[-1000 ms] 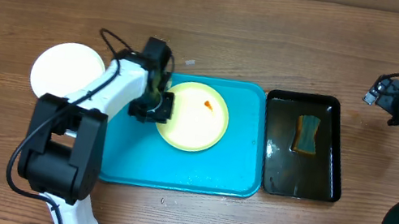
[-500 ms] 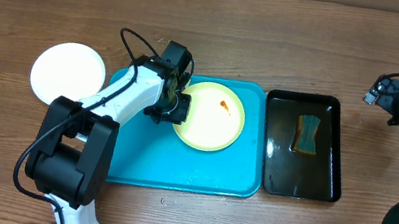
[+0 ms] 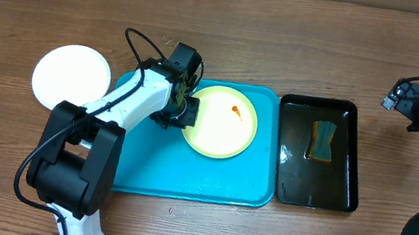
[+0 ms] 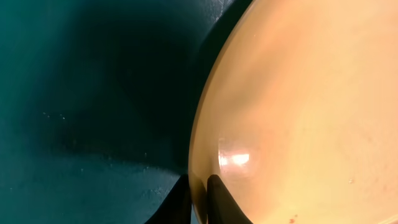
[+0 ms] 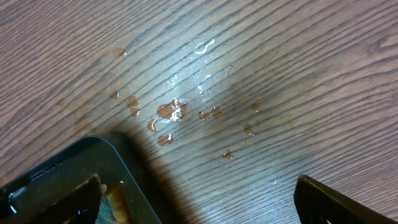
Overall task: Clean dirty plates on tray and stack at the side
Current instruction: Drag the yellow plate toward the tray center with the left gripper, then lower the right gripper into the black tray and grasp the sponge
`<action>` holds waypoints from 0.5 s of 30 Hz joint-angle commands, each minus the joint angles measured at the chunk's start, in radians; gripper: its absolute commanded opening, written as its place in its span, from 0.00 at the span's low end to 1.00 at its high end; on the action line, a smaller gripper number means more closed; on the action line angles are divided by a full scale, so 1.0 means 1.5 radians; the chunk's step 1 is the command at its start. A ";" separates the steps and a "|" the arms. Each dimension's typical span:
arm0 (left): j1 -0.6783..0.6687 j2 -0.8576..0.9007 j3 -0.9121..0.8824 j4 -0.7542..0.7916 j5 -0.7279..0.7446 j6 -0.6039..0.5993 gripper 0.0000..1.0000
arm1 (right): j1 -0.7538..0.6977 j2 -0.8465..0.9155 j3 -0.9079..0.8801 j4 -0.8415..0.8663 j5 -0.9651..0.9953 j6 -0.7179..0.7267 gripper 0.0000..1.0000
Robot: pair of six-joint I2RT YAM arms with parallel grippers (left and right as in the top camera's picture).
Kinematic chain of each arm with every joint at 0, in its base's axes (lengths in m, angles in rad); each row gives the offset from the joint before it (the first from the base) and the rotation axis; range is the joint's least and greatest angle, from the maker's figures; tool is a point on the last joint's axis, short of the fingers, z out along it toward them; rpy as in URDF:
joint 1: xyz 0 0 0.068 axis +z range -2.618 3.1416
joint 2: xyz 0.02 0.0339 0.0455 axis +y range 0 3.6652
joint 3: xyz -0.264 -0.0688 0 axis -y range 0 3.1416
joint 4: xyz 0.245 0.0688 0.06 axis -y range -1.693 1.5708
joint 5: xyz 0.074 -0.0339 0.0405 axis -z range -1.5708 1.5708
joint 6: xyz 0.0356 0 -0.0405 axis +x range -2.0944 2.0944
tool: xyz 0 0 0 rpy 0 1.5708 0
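A pale yellow plate (image 3: 224, 123) with a small orange-red smear lies on the turquoise tray (image 3: 191, 175), toward its right half. My left gripper (image 3: 185, 113) is shut on the plate's left rim; in the left wrist view the two dark fingertips (image 4: 198, 199) pinch the rim of the yellow plate (image 4: 298, 112) above the tray floor (image 4: 81, 93). A white plate (image 3: 71, 76) lies on the table left of the tray. My right gripper (image 5: 196, 199) is open and empty, raised at the far right over the table.
A black tray (image 3: 314, 188) holding water and a sponge (image 3: 323, 141) stands right of the turquoise tray; its corner (image 5: 68, 168) shows in the right wrist view. Water drops (image 5: 174, 111) lie on the wood beside it.
My left gripper slid the yellow plate to the right across the tray between one second and half a second ago. Since then nothing has moved. The right arm stayed still.
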 commanded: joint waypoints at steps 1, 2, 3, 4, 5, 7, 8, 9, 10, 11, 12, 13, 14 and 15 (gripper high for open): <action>-0.001 -0.020 -0.003 0.003 -0.017 -0.041 0.09 | 0.002 -0.001 0.010 0.004 0.002 0.002 1.00; -0.001 -0.020 -0.003 0.002 -0.018 -0.054 0.09 | 0.002 -0.001 0.010 0.003 0.002 0.002 1.00; -0.001 -0.020 -0.003 0.001 -0.018 -0.065 0.09 | 0.002 -0.001 0.010 0.004 0.002 0.002 1.00; -0.001 -0.020 -0.004 0.001 -0.017 -0.077 0.08 | 0.002 -0.001 0.010 0.004 0.002 0.002 1.00; -0.001 -0.020 -0.004 0.001 -0.018 -0.087 0.08 | 0.002 -0.001 0.010 0.004 0.002 0.002 1.00; -0.001 -0.020 -0.004 0.003 -0.018 -0.092 0.08 | 0.002 -0.001 0.010 0.004 0.002 0.002 1.00; -0.001 -0.020 -0.004 0.004 -0.018 -0.092 0.09 | 0.002 -0.001 0.010 0.004 0.002 0.002 1.00; -0.001 -0.020 -0.003 0.004 -0.018 -0.092 0.14 | 0.002 -0.001 0.010 0.004 0.002 0.002 1.00; -0.001 -0.020 -0.004 0.004 -0.018 -0.092 0.22 | 0.002 -0.001 0.010 0.004 0.002 0.002 1.00; -0.001 -0.020 -0.004 0.004 -0.018 -0.092 0.27 | 0.002 -0.001 0.010 0.004 0.002 0.002 1.00; -0.001 -0.020 -0.004 0.006 -0.018 -0.092 0.28 | 0.002 -0.001 0.010 0.004 0.002 0.002 1.00; -0.001 -0.020 -0.004 0.007 -0.018 -0.092 0.29 | 0.002 -0.001 0.010 0.004 0.002 0.002 1.00; -0.001 -0.020 -0.004 0.010 -0.018 -0.091 0.29 | 0.002 -0.001 0.010 0.004 0.002 0.002 1.00; -0.001 -0.020 -0.003 0.013 -0.018 -0.092 0.29 | 0.002 -0.001 0.010 0.004 0.002 0.002 1.00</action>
